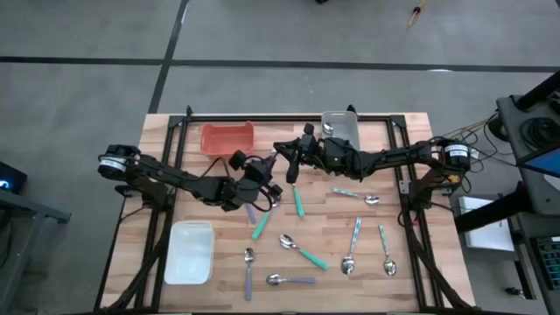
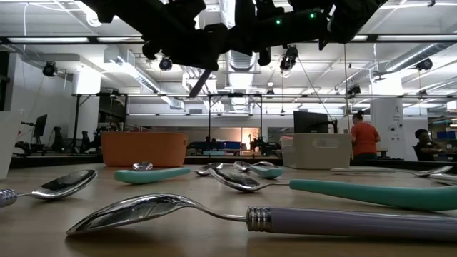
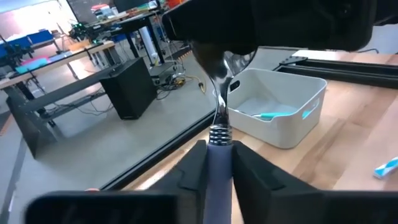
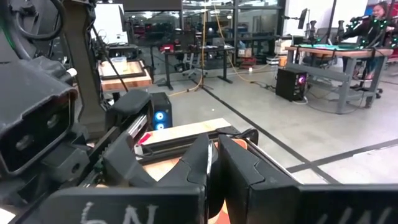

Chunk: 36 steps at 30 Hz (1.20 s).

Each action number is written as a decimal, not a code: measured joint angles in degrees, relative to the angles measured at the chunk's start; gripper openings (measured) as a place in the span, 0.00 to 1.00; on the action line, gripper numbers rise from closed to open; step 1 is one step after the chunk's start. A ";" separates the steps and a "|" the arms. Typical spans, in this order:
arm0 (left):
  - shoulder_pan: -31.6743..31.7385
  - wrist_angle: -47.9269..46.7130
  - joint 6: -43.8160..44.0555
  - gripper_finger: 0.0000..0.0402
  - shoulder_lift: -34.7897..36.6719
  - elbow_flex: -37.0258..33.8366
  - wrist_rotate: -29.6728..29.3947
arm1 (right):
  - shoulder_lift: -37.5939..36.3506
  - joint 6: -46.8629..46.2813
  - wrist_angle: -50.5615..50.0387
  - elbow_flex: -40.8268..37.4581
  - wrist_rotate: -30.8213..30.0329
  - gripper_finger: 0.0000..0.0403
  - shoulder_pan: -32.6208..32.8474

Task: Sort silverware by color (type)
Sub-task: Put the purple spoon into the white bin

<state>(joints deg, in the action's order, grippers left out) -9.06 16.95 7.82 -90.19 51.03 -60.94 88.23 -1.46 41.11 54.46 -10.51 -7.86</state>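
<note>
We counted three trays: orange [image 1: 227, 136], grey [image 1: 341, 129], white [image 1: 190, 252]. Nine spoons lay scattered from three to six o'clock. Our left gripper [image 3: 216, 163] pinched a lavender-handled metal spoon [image 3: 217, 124]; the right gripper [image 4: 213, 163] was pressed together.

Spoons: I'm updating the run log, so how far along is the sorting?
Early. Done: one teal handle lies in the grey tray. In hand: the left gripper is shut on a lavender spoon, raised off the table. The right gripper is shut on the bowl of the same spoon. Left: about eight loose spoons lie on the table.
</note>
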 joint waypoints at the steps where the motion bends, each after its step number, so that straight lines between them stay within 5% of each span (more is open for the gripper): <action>1: 0.00 0.02 0.34 0.06 0.04 0.00 0.21 | 0.00 0.07 -0.06 0.02 0.01 0.03 0.00; 8: 0.01 -4.15 5.17 0.06 0.47 3.68 2.76 | 0.00 -1.13 -1.05 -0.01 0.06 0.20 0.00; 13: -1.37 -20.22 12.96 0.06 1.90 8.85 4.76 | -1.96 -1.54 -4.97 -0.02 0.23 0.37 -0.02; 19: -4.95 -55.17 36.15 0.06 5.97 16.88 9.31 | -8.01 4.93 -12.00 0.42 0.32 0.49 -0.01; 23: -9.11 -70.36 52.53 0.06 7.39 20.79 15.66 | -12.67 9.21 -17.81 2.36 -0.05 0.51 -0.10; 30: -20.00 -83.37 77.94 0.06 7.85 25.05 30.68 | -17.67 10.09 -30.61 3.02 0.01 0.51 -0.04; 36: -28.78 -84.99 95.94 0.06 7.78 22.65 34.40 | -17.38 9.46 -36.13 2.91 0.18 0.51 -0.04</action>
<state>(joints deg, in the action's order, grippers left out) -37.84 -68.04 103.76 -82.41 73.68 -26.54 70.84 8.00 4.98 57.36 -10.33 -7.90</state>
